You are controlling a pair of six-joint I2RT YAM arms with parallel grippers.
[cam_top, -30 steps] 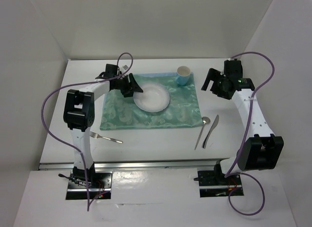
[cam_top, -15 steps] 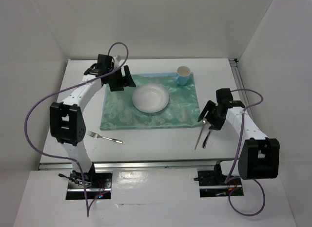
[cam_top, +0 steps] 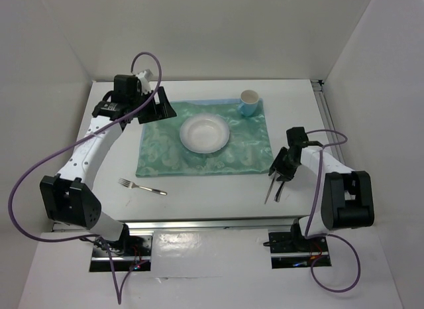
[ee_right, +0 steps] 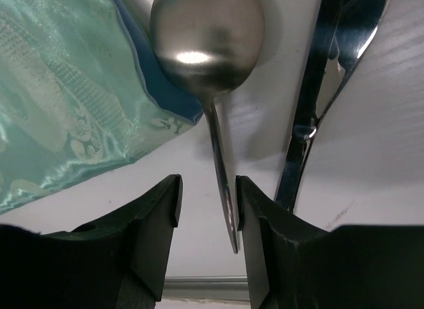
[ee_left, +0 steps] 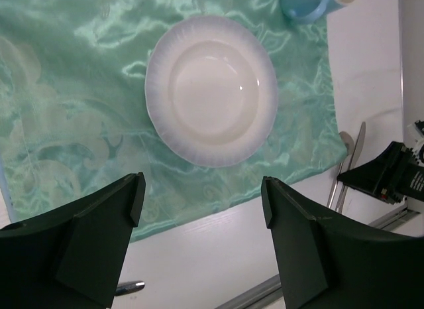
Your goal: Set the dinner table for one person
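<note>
**Overhead and wrist views.** The large matte white dinner table (cam_top: pixel 212 189), with a metal rail (cam_top: pixel 199 223) along its near edge, lay beneath both arms and carried every other item. A shiny green patterned cloth mat (cam_top: pixel 165 156) lay at its centre. On the mat stood a round white ceramic plate (cam_top: pixel 205 133) and, at the far right corner, a pale blue cup (cam_top: pixel 248 102). A silver metal fork (cam_top: pixel 142 187) lay on the bare table near the mat's near left corner. Right of the mat, a silver metal spoon (ee_right: pixel 207 40) and a silver metal knife (ee_right: pixel 318 103) lay side by side. The left gripper (ee_left: pixel 202 189) hung above the mat's far left corner, jaws spread wide, holding nothing. The right gripper (ee_right: pixel 209 189) stood low over the spoon, jaws slightly apart, straddling its handle without visibly pinching it.
</note>
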